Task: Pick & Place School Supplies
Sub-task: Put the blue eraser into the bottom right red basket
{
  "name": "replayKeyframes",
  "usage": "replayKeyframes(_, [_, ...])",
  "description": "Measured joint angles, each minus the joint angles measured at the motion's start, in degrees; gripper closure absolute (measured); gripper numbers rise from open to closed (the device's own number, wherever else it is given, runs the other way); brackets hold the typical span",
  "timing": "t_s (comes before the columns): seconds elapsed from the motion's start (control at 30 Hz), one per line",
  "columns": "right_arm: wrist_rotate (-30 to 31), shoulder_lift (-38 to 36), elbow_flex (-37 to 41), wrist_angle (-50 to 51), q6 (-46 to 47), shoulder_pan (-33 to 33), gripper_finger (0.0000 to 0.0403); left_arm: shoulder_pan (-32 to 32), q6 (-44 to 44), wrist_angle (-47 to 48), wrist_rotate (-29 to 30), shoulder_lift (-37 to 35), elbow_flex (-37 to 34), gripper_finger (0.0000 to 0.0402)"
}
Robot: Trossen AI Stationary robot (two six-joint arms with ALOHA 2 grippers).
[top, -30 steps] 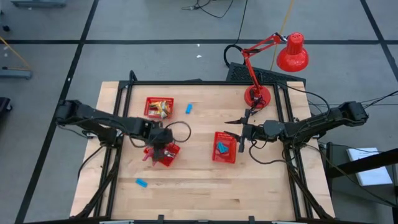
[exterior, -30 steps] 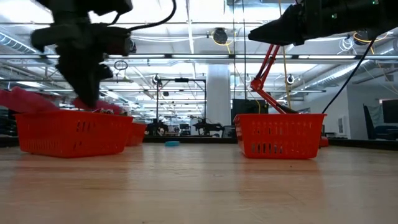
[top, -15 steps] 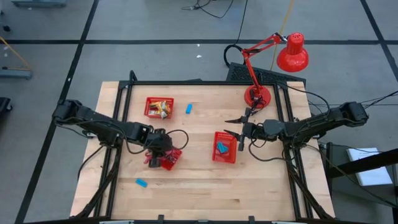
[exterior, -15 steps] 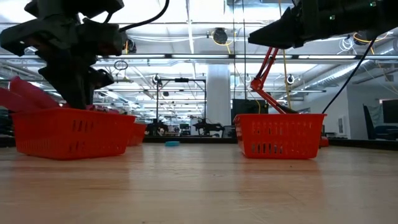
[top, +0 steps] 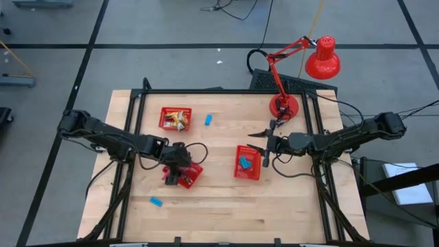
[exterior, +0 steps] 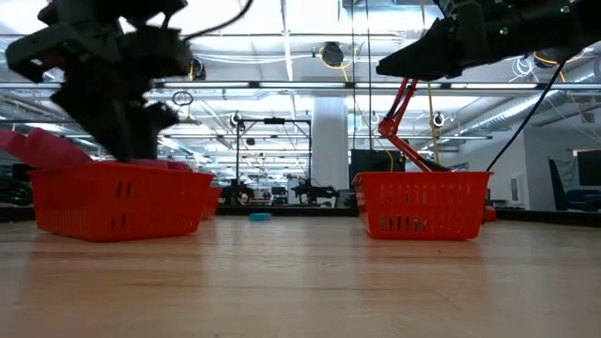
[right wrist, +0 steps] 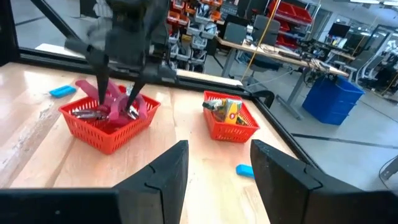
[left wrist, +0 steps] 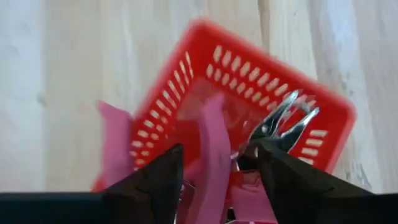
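The left gripper (top: 180, 169) hangs over a red basket (top: 191, 175) of pink-handled pliers (left wrist: 211, 149), fingers spread around one handle; the right gripper (top: 265, 144) hovers spread beside another basket (top: 247, 162)

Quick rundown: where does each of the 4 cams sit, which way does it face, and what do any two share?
High: above the table, looking straight down; both arms show.
Low: at tabletop height, looking across into the room; arms enter from above.
Left wrist: on the left arm, looking down past the open left gripper into the pliers basket.
Right wrist: on the right arm, looking across past the open right gripper.
Shared: right wrist and high both show the pliers basket.
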State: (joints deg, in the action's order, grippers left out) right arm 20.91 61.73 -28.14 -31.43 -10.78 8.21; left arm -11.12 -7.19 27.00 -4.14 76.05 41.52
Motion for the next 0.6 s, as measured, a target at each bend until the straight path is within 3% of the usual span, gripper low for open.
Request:
replayKeyframes(0.17, [-0.71, 0.00, 0.00, 2.90, 2.45, -1.04, 0.0236, -0.06, 2.71, -1.23, 6.31, -4.72, 0.02, 0.0191])
replayKeyframes(0.37, [-7.73, 2.03, -2.50, 9.01, 5.20, -5.53, 0.0236, -0.06, 6.09, -3.40, 18.78, -15.28, -0.07, 0.0206])
replayKeyframes(0.6, [-13.95, 15.28, -17.30, 22.10, -0.58, -10.96, 0.0236, 0.01, 9.32, -16.32, 28.46, -26.21, -10.04, 0.0211])
